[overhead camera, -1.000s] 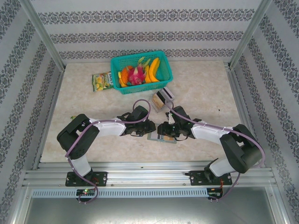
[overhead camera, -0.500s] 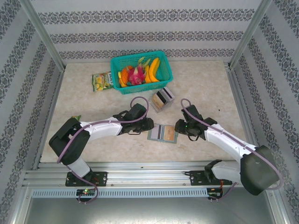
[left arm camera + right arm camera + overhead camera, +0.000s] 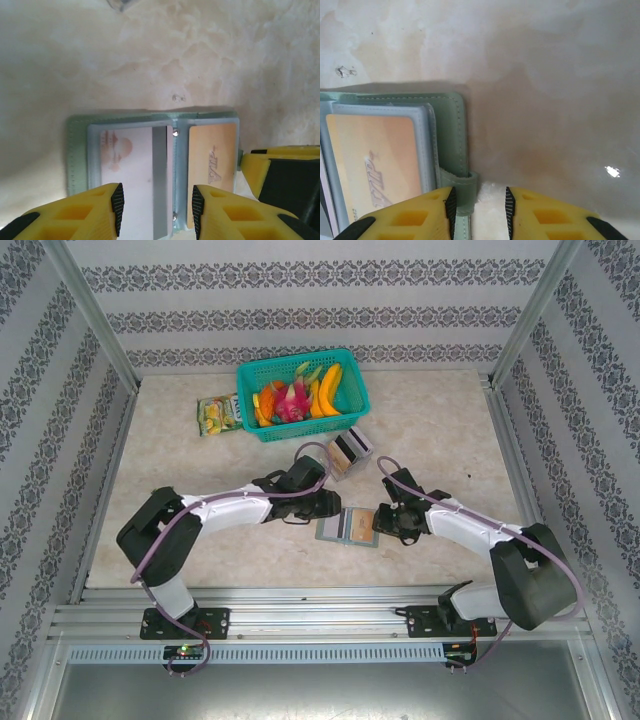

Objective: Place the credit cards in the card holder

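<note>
The grey-green card holder [image 3: 333, 531] lies open and flat on the table between both arms. In the left wrist view the card holder [image 3: 77, 150] has a white card with a grey stripe [image 3: 127, 170] in its left pocket and an orange card [image 3: 212, 160] in its right pocket. My left gripper [image 3: 156, 210] hovers open over the back edge, straddling the fold. My right gripper [image 3: 479, 210] stands open at the holder's right edge [image 3: 452, 130], with the closing tab [image 3: 465, 192] beside its left finger. The orange card [image 3: 375, 160] shows there too.
A small clear box [image 3: 349, 452] with more cards stands just behind the holder. The teal basket [image 3: 248, 373] of toy fruit sits at the back, a yellow-green snack packet [image 3: 218, 413] to its left. Bare table lies to the far left and right.
My left gripper has opened and risen slightly over the holder. The right arm swung out to the right, then came back to the holder's right edge.
</note>
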{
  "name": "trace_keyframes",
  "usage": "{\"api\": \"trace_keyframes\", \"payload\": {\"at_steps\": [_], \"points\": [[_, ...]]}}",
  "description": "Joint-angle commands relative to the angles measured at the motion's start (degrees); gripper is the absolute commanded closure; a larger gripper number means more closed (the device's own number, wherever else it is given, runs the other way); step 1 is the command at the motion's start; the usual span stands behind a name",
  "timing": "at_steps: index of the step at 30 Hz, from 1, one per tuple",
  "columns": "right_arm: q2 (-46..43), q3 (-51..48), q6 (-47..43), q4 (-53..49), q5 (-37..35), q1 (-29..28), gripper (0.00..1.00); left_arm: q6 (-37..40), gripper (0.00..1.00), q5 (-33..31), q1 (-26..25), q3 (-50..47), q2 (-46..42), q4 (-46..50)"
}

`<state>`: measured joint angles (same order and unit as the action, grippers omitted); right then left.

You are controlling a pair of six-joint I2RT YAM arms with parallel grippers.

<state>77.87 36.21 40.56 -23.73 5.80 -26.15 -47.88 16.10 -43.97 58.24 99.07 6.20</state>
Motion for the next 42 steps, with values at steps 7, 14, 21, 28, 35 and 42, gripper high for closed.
{"api": "trace_keyframes", "payload": {"at_steps": [7,14,21,28,35,42], "points": [[1.81,0.75,0.38,2.19,1.67,-1.27,0.67,2.15,0.57,4.39,-1.64,4.6,5.35,0.09],[4.79,1.72,-0.46,-1.75,-2.86,-1.98,0.74,1.06,0.6,3.49,-1.74,4.98,8.07,1.57],[0.72,1.64,0.11,-5.91,-6.67,-1.57,0.78,-1.05,0.64,0.07,-1.67,3.24,9.99,3.77],[-2.61,-0.68,1.98,-9.41,-9.56,1.92,0.76,-1.91,0.64,-0.79,-1.65,1.66,10.18,3.38],[-7.77,-2.26,1.02,1.44,1.99,1.0,0.69,-1.51,0.65,-0.55,-1.65,1.85,9.92,2.67],[-2.12,-0.48,1.04,1.17,1.8,0.47,0.68,-1.7,0.65,-0.67,-1.65,1.84,9.49,2.75]]}}
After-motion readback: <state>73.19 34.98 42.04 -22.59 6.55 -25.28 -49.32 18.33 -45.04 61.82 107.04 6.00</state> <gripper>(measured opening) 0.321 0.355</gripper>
